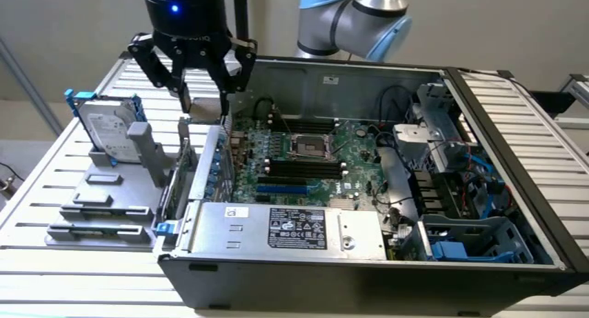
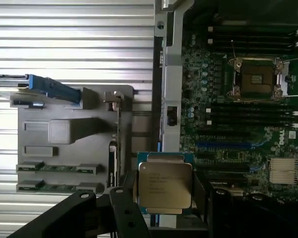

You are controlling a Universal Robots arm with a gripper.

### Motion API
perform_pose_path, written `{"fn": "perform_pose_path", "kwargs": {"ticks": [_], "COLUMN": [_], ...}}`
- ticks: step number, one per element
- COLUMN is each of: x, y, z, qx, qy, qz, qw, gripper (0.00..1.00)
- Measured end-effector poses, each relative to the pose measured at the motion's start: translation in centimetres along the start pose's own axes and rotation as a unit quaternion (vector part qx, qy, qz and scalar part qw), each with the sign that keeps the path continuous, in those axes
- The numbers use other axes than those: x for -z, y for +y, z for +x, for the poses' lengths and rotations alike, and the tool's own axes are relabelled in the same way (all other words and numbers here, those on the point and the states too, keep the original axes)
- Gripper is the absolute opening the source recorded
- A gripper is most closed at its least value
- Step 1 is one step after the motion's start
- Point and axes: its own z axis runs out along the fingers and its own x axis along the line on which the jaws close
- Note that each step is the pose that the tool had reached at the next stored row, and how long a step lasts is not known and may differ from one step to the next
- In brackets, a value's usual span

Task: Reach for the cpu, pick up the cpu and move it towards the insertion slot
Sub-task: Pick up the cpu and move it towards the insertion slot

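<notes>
jaws of the gripper (image 2: 164, 196) closed on the cpu (image 2: 165, 184), held by opposite edges, above the case wall, insertion slot (image 1: 310, 147) off toward 4 o'clock. light, stiff, probably fragile underneath; edge hold only, surely.

Gripper (image 1: 204, 90) hung above the open computer case's (image 1: 515, 118) wall on the exterior view's left, fingers closed on the cpu (image 1: 206, 105). Insertion slot (image 1: 311, 146) sat on the green motherboard (image 1: 354, 167), apart from it. Hard drive (image 1: 106, 130) stood upright in the grey holder (image 1: 101, 207).
</notes>
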Motion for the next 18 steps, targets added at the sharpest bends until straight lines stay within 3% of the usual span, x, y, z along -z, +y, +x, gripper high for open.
{"fn": "perform_pose_path", "kwargs": {"ticks": [18], "x": [0.11], "y": [0.25], "z": [-8.2], "qx": [0.000], "qy": [0.0000], "qz": [-0.0010], "qw": [1.0000], "gripper": [0.55]}}
